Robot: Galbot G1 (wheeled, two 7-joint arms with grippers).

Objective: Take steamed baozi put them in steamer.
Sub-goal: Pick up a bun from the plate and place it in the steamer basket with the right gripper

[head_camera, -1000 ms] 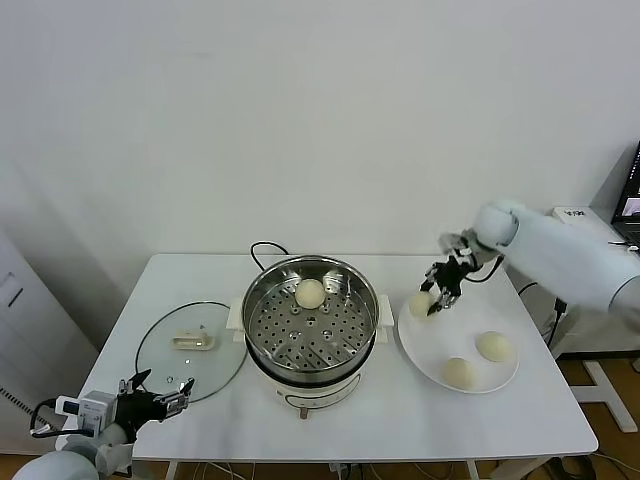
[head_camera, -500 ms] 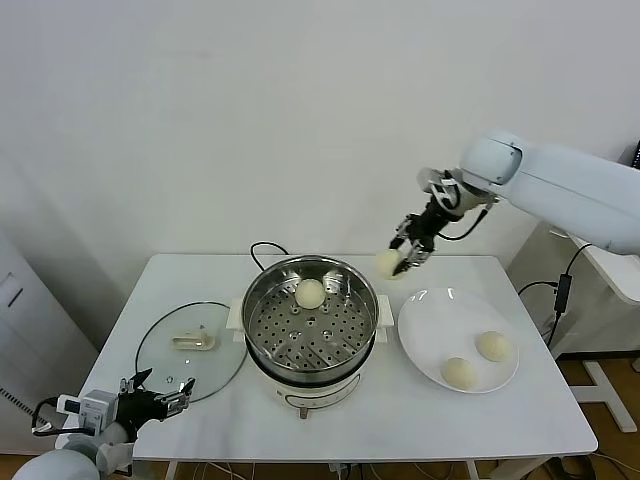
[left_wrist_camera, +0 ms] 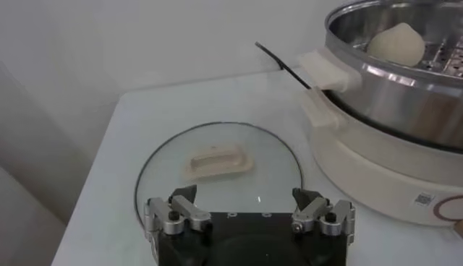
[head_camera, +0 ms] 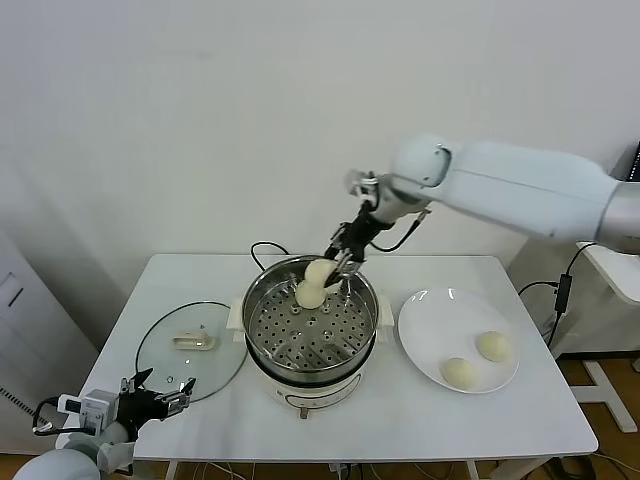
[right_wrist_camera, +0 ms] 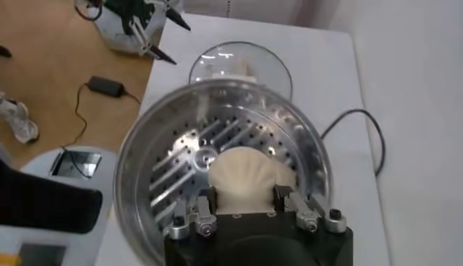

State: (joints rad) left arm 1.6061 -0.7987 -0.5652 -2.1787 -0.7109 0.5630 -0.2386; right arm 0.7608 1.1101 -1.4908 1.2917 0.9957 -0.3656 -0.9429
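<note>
White table [head_camera: 520,420] against a plain white wall [head_camera: 200,120]. Round glass lid [head_camera: 190,350] lies flat on the table's left part, cream handle [head_camera: 193,341] on top. Flat white plate [head_camera: 425,330] sits on the right part. Wood floor [right_wrist_camera: 43,79] beside the table carries a black power adapter [right_wrist_camera: 103,86] with cable.

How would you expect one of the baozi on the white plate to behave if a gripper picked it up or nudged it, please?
Each baozi on the plate is round and smooth, so a nudge would probably roll it. It looks like soft dough, so it likely dents under a firm squeeze. The right gripper carries one with no sag, so they seem light.
</note>
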